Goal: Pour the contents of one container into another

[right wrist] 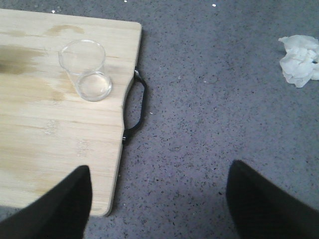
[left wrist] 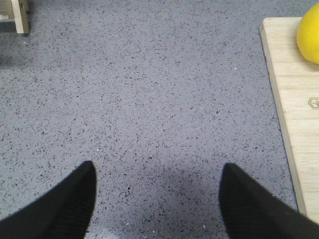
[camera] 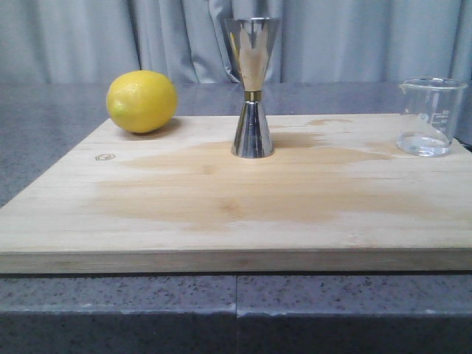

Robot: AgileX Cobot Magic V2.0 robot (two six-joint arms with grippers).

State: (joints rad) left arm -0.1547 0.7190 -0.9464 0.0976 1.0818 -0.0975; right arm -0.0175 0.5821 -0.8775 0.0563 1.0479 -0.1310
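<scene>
The clear glass beaker (camera: 429, 116) stands upright at the right end of the wooden board (camera: 221, 199), with a little clear liquid at its bottom. The right wrist view shows the same beaker (right wrist: 85, 69) near the board's edge. The steel hourglass jigger (camera: 252, 88) with a gold waist band stands upright at the board's middle back. My left gripper (left wrist: 157, 172) is open over the bare grey counter, left of the board. My right gripper (right wrist: 159, 177) is open above the counter beside the board's near right corner, well short of the beaker. Neither arm appears in the front view.
A yellow lemon (camera: 141, 101) rests at the board's back left corner, also the lemon (left wrist: 310, 30) in the left wrist view. A black handle (right wrist: 137, 107) sits on the board's right side. A crumpled white tissue (right wrist: 300, 59) lies on the counter to the right. Damp stains mark the board.
</scene>
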